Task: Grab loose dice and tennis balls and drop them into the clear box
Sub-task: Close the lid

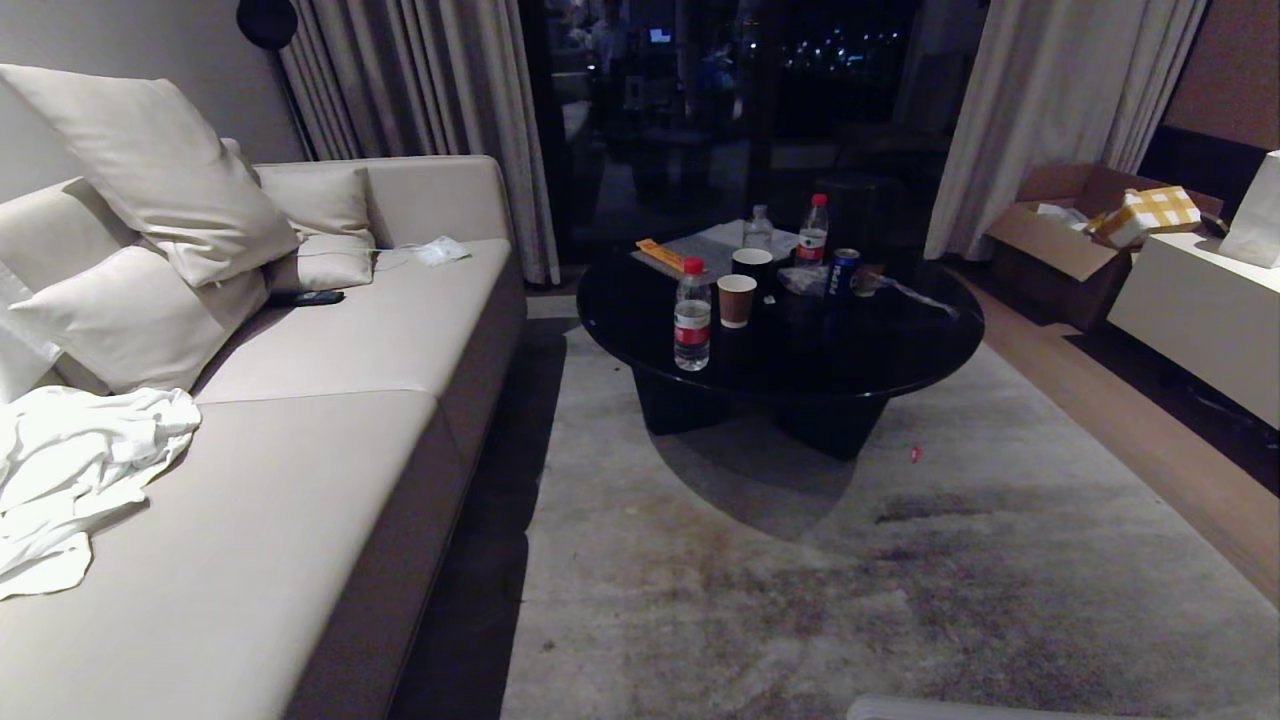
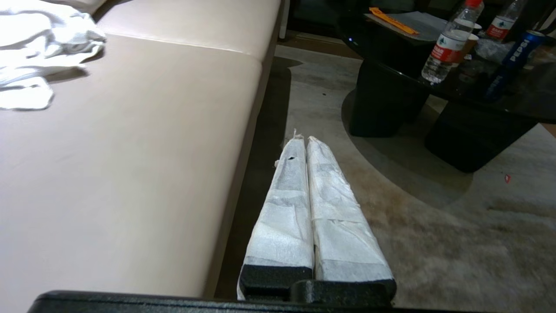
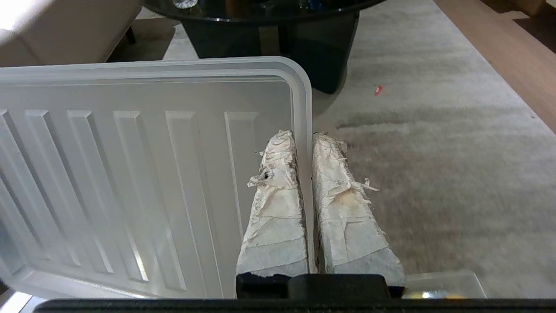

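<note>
Gripping the edge of a flat ribbed lid (image 3: 143, 182), the right gripper (image 3: 304, 143) has its two wrapped fingers pinched on the rim, one finger over the lid and one outside it, above the grey rug (image 3: 434, 174) on the near side of the round black coffee table (image 1: 780, 340). Below the wrist a pale corner of what may be the clear box (image 3: 447, 282) peeks out, though too little shows to be sure. No dice or tennis balls appear anywhere; the table carries only bottles, cups, a can, papers, an orange strip and plastic wrapping. The left gripper (image 2: 304, 143) is clenched on nothing, hanging between the sofa (image 2: 130, 152) and the table, and is moving.

The main risk is the lid itself. It is broad, thin and held at one edge only, so it could swing or slip from the pinch, landing over the box and blocking it. It also hides much of the floor from the right wrist camera, so loose pieces near the table could be missed.
</note>
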Robot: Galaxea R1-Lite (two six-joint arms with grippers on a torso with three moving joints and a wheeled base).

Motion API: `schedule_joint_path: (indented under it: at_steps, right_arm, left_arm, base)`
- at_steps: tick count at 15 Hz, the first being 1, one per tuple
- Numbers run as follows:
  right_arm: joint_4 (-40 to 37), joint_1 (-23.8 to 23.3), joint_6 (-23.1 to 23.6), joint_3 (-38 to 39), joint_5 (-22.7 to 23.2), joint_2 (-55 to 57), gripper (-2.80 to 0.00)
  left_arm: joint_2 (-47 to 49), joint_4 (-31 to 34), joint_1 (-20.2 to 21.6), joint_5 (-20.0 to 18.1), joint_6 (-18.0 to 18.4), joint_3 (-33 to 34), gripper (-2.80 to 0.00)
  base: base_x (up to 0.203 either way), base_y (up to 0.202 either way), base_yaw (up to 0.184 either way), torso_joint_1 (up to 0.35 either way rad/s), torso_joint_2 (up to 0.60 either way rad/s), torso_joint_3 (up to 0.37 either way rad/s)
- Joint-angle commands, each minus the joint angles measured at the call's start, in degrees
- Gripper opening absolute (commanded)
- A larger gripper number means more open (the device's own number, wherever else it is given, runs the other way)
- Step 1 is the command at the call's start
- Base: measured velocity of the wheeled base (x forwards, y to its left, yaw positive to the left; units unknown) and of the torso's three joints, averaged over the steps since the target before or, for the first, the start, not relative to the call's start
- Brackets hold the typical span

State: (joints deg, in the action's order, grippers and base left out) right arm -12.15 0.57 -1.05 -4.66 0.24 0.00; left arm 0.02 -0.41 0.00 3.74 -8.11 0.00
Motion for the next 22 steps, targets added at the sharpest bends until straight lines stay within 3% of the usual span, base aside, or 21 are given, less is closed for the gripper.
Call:
schedule_joint_path:
  at_steps: [1, 22]
  right_arm:
    - [-0.1, 0.0, 0.0, 0.0, 0.0, 0.1, -2.8]
    - [-0.1, 0.0, 0.1, 0.0, 0.0, 0.1, -2.8]
  left_arm:
    - [0.1, 0.0, 0.0, 0.0, -0.1, 0.1, -2.8]
    - [0.1, 0.0, 0.0, 0.0, -0.1, 0.1, -2.8]
  base:
    - [-0.181, 0.0, 0.0, 0.002, 0.0, 0.002]
    - [-0.18, 0.0, 0.0, 0.002, 0.0, 0.002]
